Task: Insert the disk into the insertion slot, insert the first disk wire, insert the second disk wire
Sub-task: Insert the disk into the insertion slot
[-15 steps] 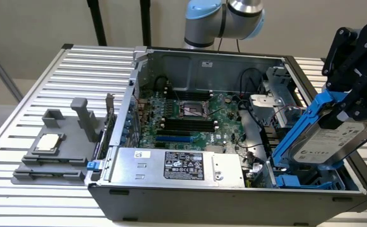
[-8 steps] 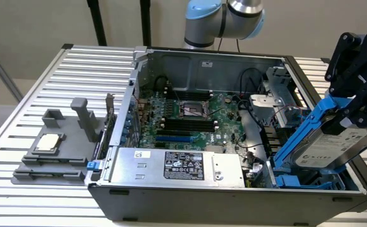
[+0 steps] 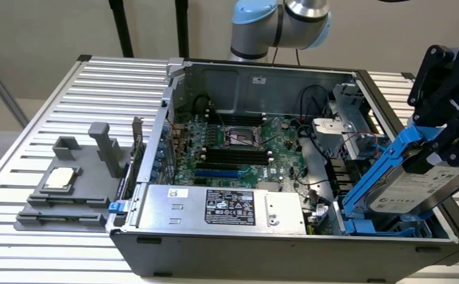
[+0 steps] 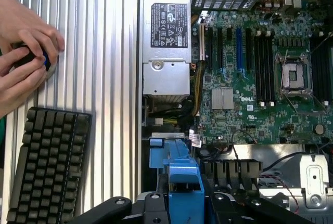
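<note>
Disk (image 3: 413,190) in claw (image 3: 449,155), over insertion slot (image 3: 374,228)

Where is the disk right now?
On the exterior view's right, the claw holds the disk tilted, lower end at the insertion slot, right of the power supply.

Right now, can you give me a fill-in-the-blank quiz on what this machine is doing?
The gripper holds the disk, clipped in a ____ frame.
The disk is ____, not level, over the insertion slot.
The power-supply box bears a ____ label.
Beside the case, near a person's hand, lies a ____.
Missing: blue; tilted; black; keyboard.
</note>
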Available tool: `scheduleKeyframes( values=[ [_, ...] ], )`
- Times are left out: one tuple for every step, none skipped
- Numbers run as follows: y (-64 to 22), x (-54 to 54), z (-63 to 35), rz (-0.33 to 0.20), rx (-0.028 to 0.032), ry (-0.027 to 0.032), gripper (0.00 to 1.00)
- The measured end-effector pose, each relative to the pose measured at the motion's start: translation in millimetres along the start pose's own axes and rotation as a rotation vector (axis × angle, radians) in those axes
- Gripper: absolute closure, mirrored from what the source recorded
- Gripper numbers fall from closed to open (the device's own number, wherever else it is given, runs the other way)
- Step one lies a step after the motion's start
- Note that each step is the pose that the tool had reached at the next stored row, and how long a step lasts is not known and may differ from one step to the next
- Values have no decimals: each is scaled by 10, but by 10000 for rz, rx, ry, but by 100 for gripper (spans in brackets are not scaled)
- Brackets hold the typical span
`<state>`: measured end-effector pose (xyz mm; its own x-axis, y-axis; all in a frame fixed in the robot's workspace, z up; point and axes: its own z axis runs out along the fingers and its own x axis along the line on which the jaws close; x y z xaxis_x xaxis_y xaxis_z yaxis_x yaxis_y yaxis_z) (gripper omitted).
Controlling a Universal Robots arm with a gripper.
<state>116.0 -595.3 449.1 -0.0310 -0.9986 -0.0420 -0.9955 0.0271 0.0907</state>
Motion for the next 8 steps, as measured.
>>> scheduleKeyframes(
  values=[
    [0, 0, 5, -2, 0, 0, 67],
    [-1, 1, 11, -5, 0, -4, 67],
    [-1, 1, 16, -9, 0, -6, 67],
    [-1, 1, 22, -16, -1, -10, 67],
    [-2, 2, 30, -26, -1, -16, 67],
    [-2, 2, 37, -39, -2, -22, 67],
    [-3, 2, 42, -56, -3, -27, 67],
    [-3, 3, 49, -78, -4, -35, 67]
  ],
)
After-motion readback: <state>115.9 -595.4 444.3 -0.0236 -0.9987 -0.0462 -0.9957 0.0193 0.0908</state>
